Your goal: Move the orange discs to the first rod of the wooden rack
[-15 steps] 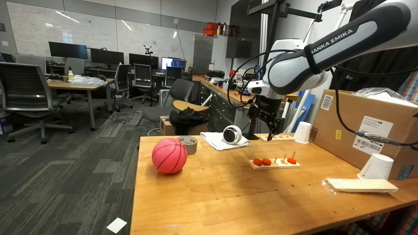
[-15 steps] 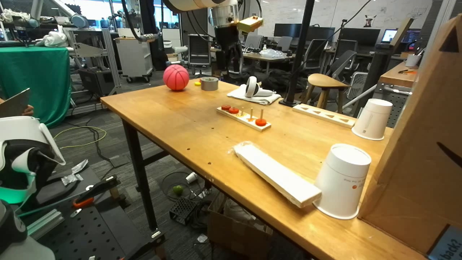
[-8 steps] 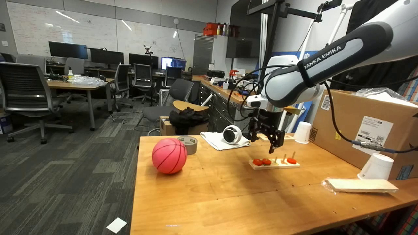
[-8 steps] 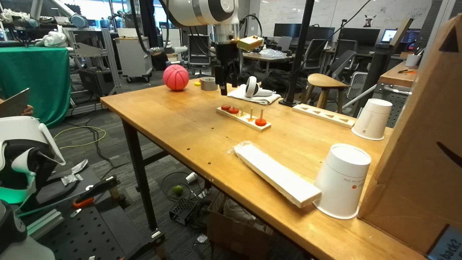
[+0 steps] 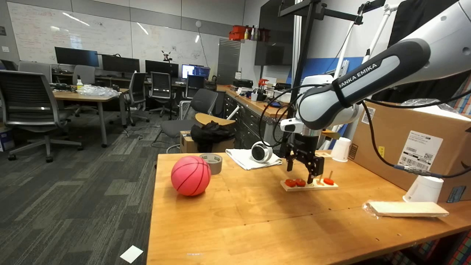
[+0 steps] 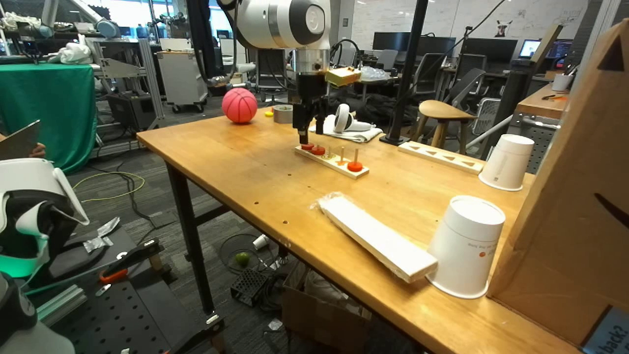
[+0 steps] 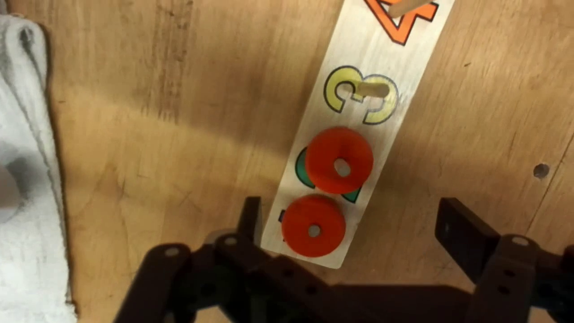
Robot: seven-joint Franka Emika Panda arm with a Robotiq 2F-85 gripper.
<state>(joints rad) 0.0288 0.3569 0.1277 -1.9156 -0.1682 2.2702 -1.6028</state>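
Spread wide, the gripper [image 7: 350, 220] hangs over the wooden rack [image 7: 381, 140], lower than half a second ago. Two orange discs [image 7: 313, 214] are threaded on neighbouring pegs [image 7: 342, 167] at one end, one partly covering a green numeral [image 7: 301, 168]; past them a yellow 3 [image 7: 331, 92] and an orange 4 [image 7: 397, 33] read clearly only in the wrist view. Both exterior views add a third orange disc [image 6: 355, 167] at the opposite end. Rack and discs have kept their places on the tabletop [image 5: 235, 228]. RANKA EMIKA is legible on the arm [image 5: 386, 68] in an exterior view.
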